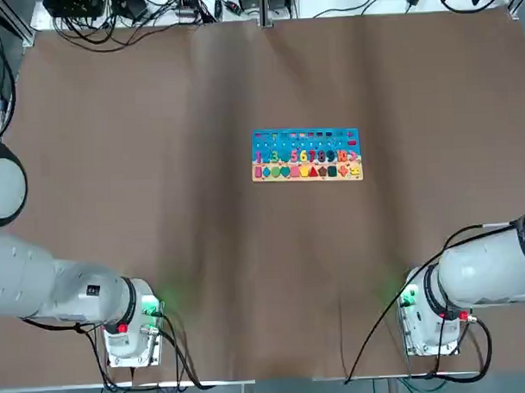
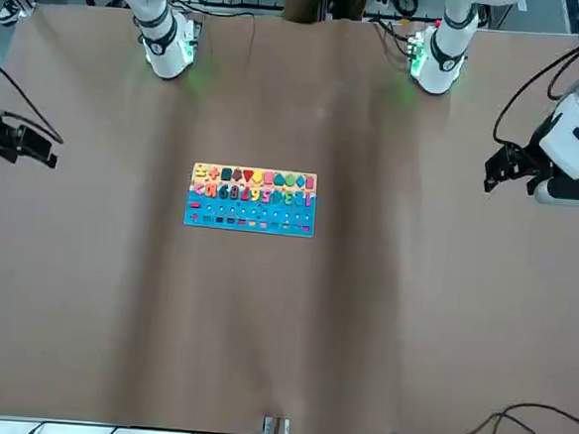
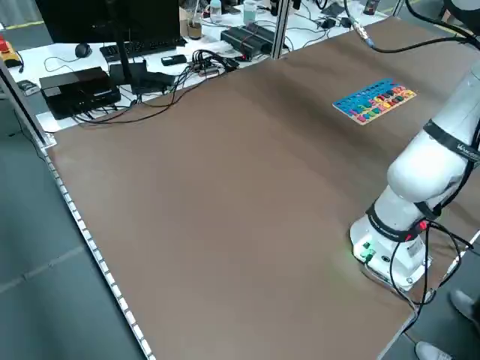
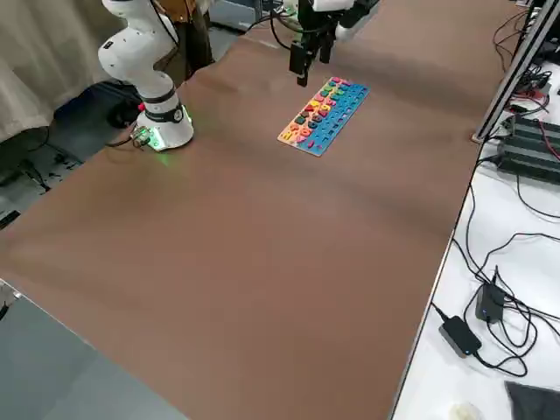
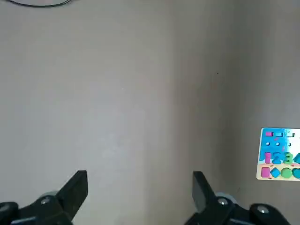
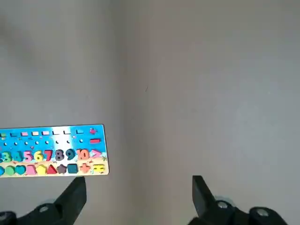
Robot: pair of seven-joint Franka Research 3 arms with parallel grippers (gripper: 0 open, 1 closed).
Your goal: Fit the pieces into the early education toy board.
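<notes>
**Toy board point(image 1: 306, 154) flat at mid-table, both grippers empty and well clear of it**

Nearest the robot, the two arm bases stand at the near edge of the brown table point(image 1: 160, 217). The left gripper point(image 5: 139, 180) hangs over bare tabletop out on the robot's left, its fingers spread wide with nothing between them. The right gripper point(image 6: 139, 185) hangs likewise on the robot's right, fingers spread and empty. Neither touches the board.

Farther out, the board lies square to the robot near the table centre, wooden strip toward the robot, blue part away. Its rows of numbers and shapes look filled. The pieces point(image 6: 94, 140), small pink and red bits, show in the blue part at the board's right end. Whether each is fully seated cannot be told. No loose piece is visible on the table.

Assessment of handling: the pieces appear thin, rigid and very light. They would likely skid on the cloth or tip if pressed off-centre. A pinch across opposite edges, straight down, seems the sound hold. The board itself looks stiff but light, and a sideways nudge could shift it.

Beyond the far edge, cables point(image 1: 127, 11) and equipment lie off the work surface.
</notes>
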